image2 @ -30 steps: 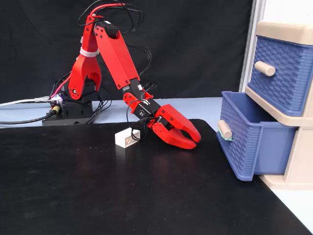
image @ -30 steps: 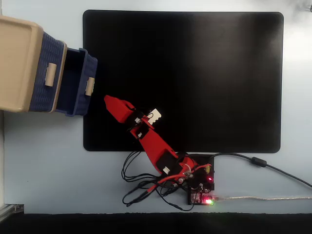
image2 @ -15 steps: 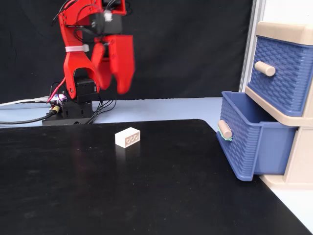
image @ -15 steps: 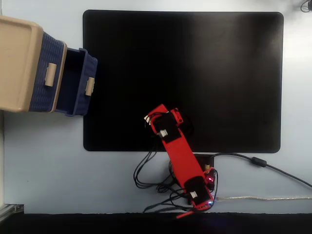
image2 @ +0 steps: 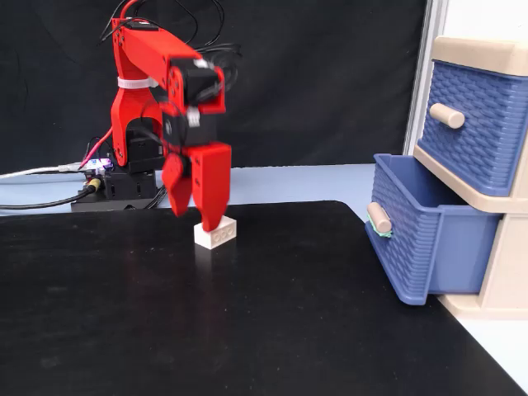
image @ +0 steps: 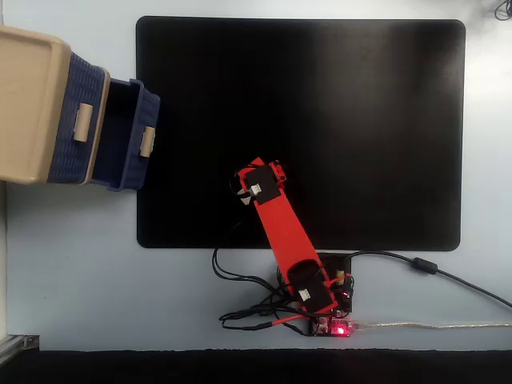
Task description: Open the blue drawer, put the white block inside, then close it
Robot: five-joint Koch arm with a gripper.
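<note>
The white block [image2: 219, 237] lies on the black mat, left of centre in a fixed view. My red gripper [image2: 191, 216] points straight down just above it, open, with one fingertip [image2: 208, 221] at the block's top edge and nothing held. In a fixed view from above, the arm's wrist [image: 258, 184] partly covers both gripper and block. The blue drawer [image2: 425, 235] [image: 128, 132] is pulled out of the beige cabinet [image: 28, 104], its inside open and its beige handle [image2: 379, 218] facing the mat.
A second blue drawer [image2: 470, 124] above it is shut. The black mat [image: 336, 120] covers most of the table. The arm's base, circuit board [image: 336, 324] and cables sit at the mat's near edge in the view from above.
The gripper left the spot near the drawer, rose high beside the base, and has now come down over the white block. The block and drawer have not moved.
</note>
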